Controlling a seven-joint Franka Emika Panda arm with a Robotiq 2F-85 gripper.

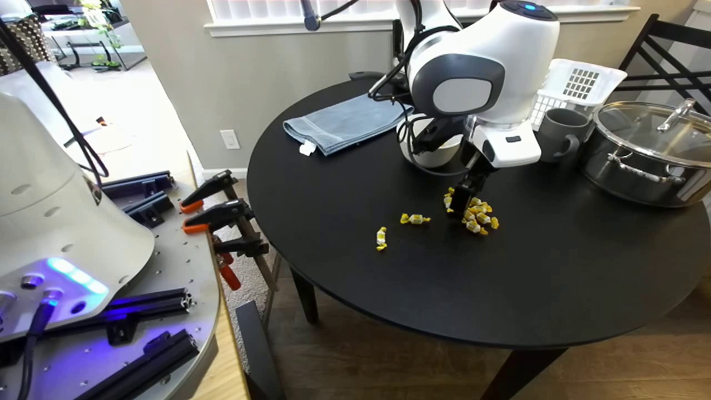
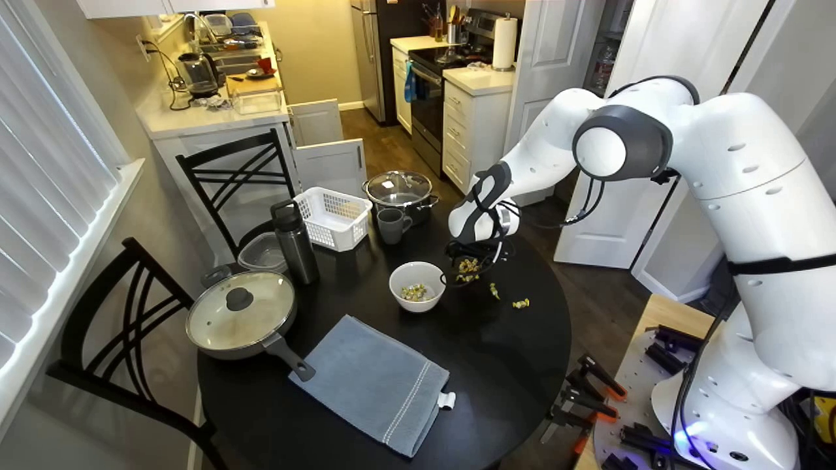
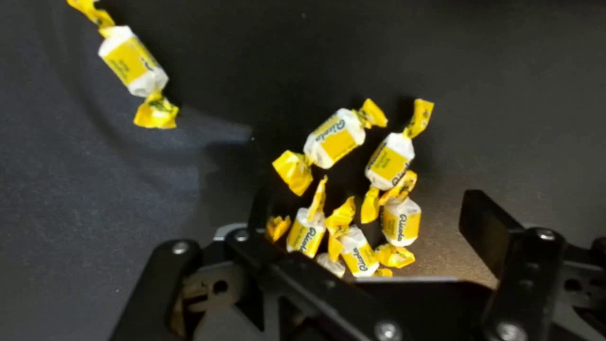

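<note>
Wrist view: candies between wide-set jaws

I get bright blinds, glare bleaching the far floor, blue glow on the robot base, soft shadows across the surface, slightly blurred wrist view

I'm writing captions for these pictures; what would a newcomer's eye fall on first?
Probably the big white Franka arm, reaching over the round black table. Next, the bright yellow-and-white Ricola candies clustered on it, right at the open black Robotiq gripper. Close by, a white bowl holds more of them.
</note>
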